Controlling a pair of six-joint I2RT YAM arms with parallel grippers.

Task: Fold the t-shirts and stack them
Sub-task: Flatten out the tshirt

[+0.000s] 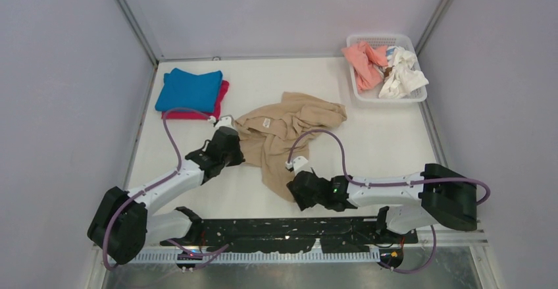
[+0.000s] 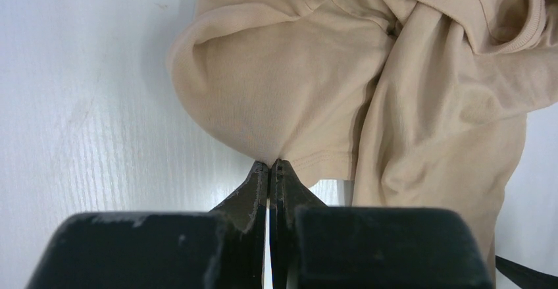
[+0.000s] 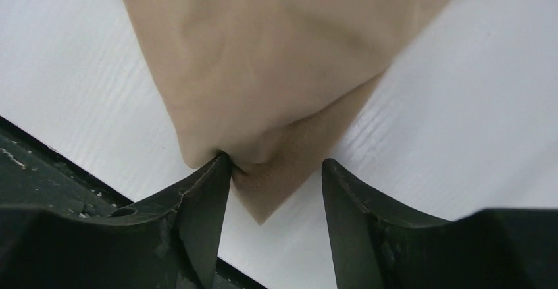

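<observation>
Tan t-shirt (image 1: pixel 289 134) is crumpled in the middle of the table (image 1: pixel 395 144). I've got the left gripper (image 2: pixel 270 165) pinched tight on its left edge. The right gripper (image 3: pixel 275 164) sits spread apart around the near corner, one finger touching cloth. Blue t-shirt (image 1: pixel 189 90) lies folded on the magenta t-shirt (image 1: pixel 224 91) at far left.

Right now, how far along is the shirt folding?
Done: the blue shirt folded on the magenta shirt. In hand: the crumpled tan shirt, left gripper shut on its edge, right gripper open around a corner. Left: the salmon shirt and white shirt, unfolded in the basket.
</observation>
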